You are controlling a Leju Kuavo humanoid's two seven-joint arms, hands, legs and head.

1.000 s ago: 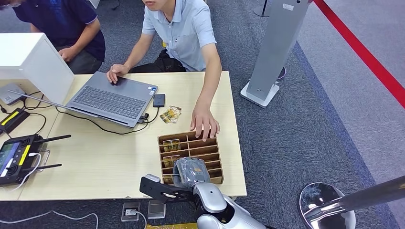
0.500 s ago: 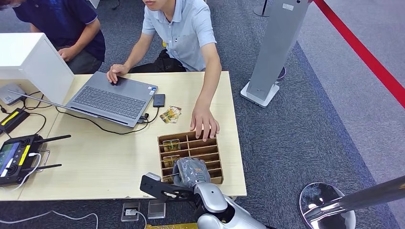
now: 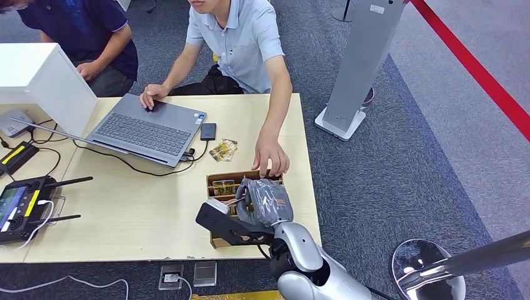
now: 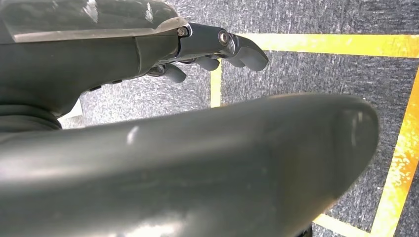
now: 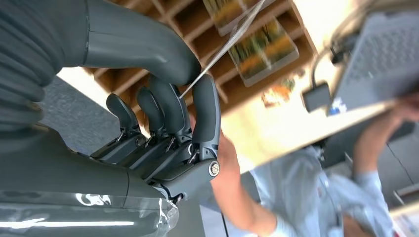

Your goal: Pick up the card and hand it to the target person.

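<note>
Grey fingers (image 5: pixel 168 106) of your right hand (image 3: pixel 265 201) are curled in, and the thumb and forefinger pinch a thin card (image 5: pixel 232 35) by its edge; in the right wrist view you see it nearly edge-on, running from the fingertips out over the wooden organizer (image 5: pixel 207 29). In the head view that hand hangs over the middle of the same slotted wooden organizer (image 3: pixel 220 180), which sits on the pale wood surface (image 3: pixel 144 206) near its right near corner. More printed cards (image 5: pixel 264 49) lie in the organizer's far compartments, and a few loose ones (image 3: pixel 224 149) lie on the surface just beyond it.

You have a person in a light blue shirt (image 3: pixel 240 40) at the far side, one hand (image 3: pixel 270 156) resting on the organizer's far right edge, close to your right hand, the other on an open grey laptop (image 3: pixel 147 130). A second person in a dark shirt (image 3: pixel 84 28) sits at the far left.

Your left hand (image 4: pixel 217 49) hangs over grey carpet with yellow floor lines (image 4: pixel 316 44); its fingers are loosely bent and apart, holding nothing.
</note>
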